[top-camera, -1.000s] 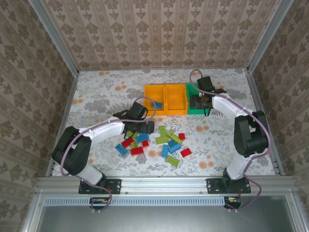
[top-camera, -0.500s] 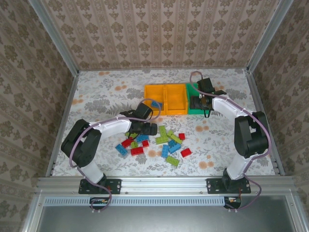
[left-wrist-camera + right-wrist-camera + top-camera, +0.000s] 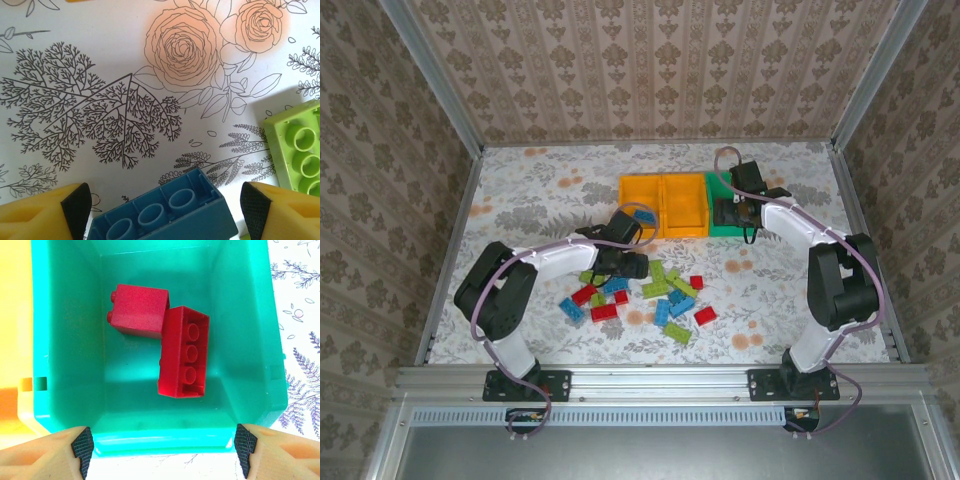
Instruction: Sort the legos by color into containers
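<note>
Bracketing an upturned blue brick (image 3: pixel 167 225) end to end, our left end effector (image 3: pixel 160 212) has its fingers set wide. We cannot tell whether they actually press it. A lime brick (image 3: pixel 297 145) lies just beside it on the tabletop (image 3: pixel 100 75), at the far edge of the loose pile (image 3: pixel 655 292). Our right end effector (image 3: pixel 162 445) hangs spread over the green bin (image 3: pixel 65 340), probably because reds are dropped there, as two red bricks (image 3: pixel 184 352) lie inside touching.
</note>
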